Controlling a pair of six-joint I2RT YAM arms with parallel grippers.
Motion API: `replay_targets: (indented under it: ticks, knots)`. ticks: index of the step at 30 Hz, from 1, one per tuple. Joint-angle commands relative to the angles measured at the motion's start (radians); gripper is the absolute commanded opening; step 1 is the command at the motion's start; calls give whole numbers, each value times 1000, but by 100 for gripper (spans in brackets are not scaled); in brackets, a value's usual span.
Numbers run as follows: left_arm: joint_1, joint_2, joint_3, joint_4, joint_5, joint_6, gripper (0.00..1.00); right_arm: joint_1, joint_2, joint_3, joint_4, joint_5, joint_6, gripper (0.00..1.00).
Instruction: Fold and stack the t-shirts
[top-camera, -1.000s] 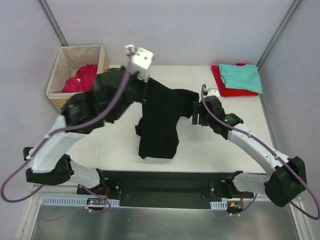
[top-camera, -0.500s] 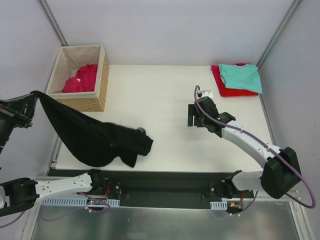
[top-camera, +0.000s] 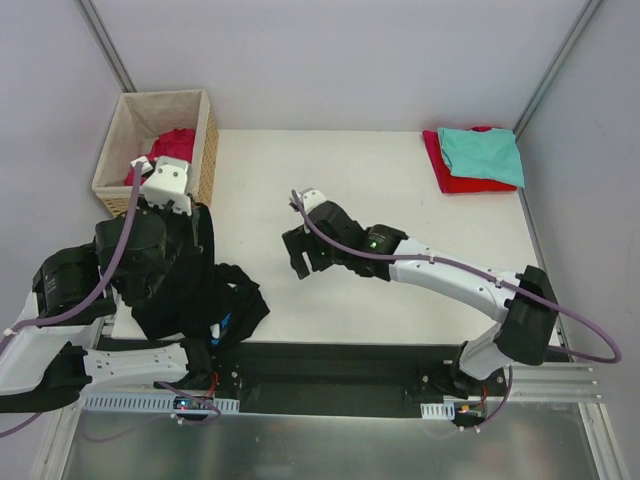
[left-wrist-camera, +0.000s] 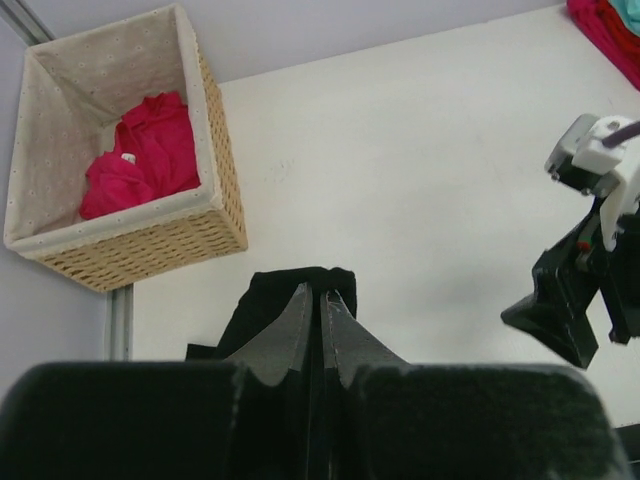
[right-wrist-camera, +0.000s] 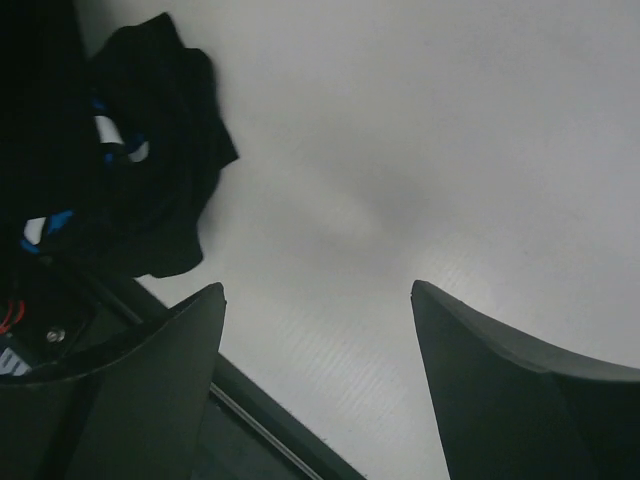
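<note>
the black t-shirt (top-camera: 215, 300) sits in a crumpled heap at the near left corner of the table (top-camera: 330, 180), part of it spilling over the front edge. the left claw (left-wrist-camera: 321, 300) is pinched tight on a fold of it, with black cloth bunched right at the tips. the right claw (top-camera: 303, 255) hangs over the middle of the table with its jaws spread wide and nothing between them, apart from the heap, which shows at the edge of its wrist view.

this cloth looks light, limp and thin. it won't hold any shape, and a grip on one point only drags the rest along in a bundle. the part over the edge could pull more down with it if let go. a single thin layer pinches easily, but it's hard to tell one layer from two in a heap this dark. the best holds are probably a seam or hem – shoulders or the bottom corners – one per claw, so the shirt can be drawn flat between them.

a crimson-pink t-shirt (top-camera: 175, 145) waits in the basket (top-camera: 120, 130). a teal t-shirt (top-camera: 482, 153) lies folded on a red t-shirt (top-camera: 450, 178) at the far right corner.
</note>
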Motion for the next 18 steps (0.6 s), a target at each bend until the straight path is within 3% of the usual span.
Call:
replay_targets:
  ticks: [1,10,18]
  knots:
    - [-2,-40,21,36,-24,-29,0,55,48,102,-37,-93,-6,79]
    - [-2,-29,63,42,-46,-14,0,175,202,103,98,-274,76,79]
    - [-2,-75,55,42,-60,-26,0,265,353,275,98,-324,93,78]
